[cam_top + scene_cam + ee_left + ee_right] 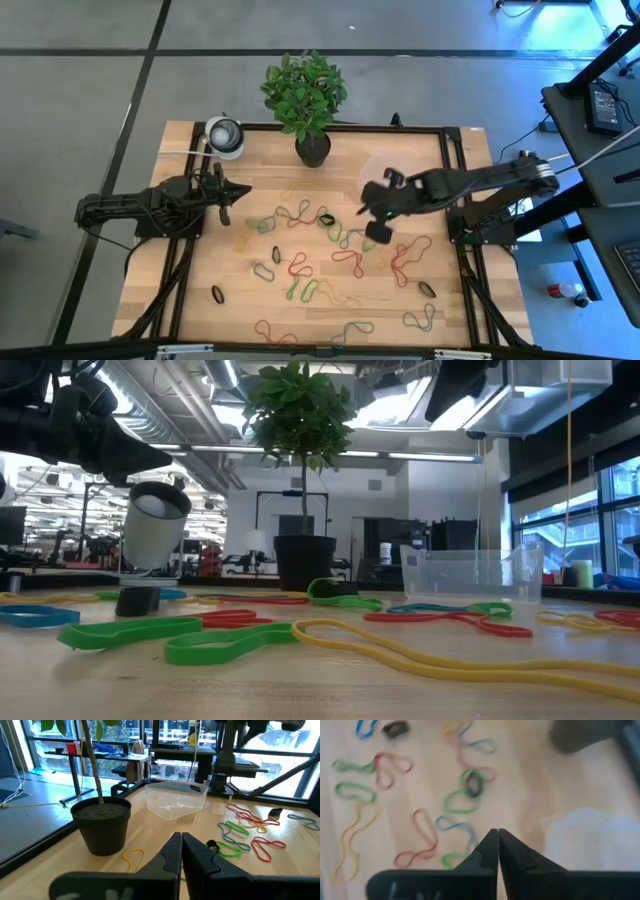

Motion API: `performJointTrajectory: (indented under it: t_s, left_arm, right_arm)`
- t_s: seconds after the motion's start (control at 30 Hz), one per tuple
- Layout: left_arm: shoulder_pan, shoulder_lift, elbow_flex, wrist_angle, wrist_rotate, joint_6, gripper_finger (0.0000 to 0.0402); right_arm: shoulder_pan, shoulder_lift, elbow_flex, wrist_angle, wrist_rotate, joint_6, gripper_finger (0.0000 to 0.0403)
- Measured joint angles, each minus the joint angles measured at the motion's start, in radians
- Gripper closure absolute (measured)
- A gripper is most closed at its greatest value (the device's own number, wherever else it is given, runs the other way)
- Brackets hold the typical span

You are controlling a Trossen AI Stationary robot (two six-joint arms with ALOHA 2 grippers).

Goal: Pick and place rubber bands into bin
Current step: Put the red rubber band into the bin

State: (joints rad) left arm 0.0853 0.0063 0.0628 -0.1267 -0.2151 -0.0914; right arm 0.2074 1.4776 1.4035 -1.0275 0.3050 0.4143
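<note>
Wooden table [200,310] is carrying the left gripper [243,189] at its left side, fingers pressed together on nothing. Rubber bands [300,215] are lying scattered across the middle. Rightward, the right gripper [372,236] is hovering beside the clear bin [390,165], fingertips together and empty.

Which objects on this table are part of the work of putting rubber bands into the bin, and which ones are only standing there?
Part of the work:
- rubber bands, scattered over the table
- bin, transparent
- right gripper, above the bands
- left gripper, waiting at the left side

Only standing there:
- potted plant
- round white-and-grey object
</note>
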Motion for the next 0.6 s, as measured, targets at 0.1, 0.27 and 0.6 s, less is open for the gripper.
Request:
performJointTrajectory:
  t_s: [0.1, 0.27, 0.6]
  left_arm:
    - [0.000, 0.000, 0.000, 0.000, 0.000, 0.000, 0.0396]
    - [0.000, 0.000, 0.000, 0.000, 0.000, 0.000, 0.0396]
    - [0.000, 0.000, 0.000, 0.000, 0.000, 0.000, 0.0395]
  right_arm:
    - [0.012, 0.069, 0.002, 0.000, -0.060, 0.005, 0.0362]
    - [0.027, 0.192, 0.002, 0.010, -0.098, 0.074, 0.0321]
    - [0.040, 0.417, 0.001, 0.060, -0.227, 0.128, 0.0285]
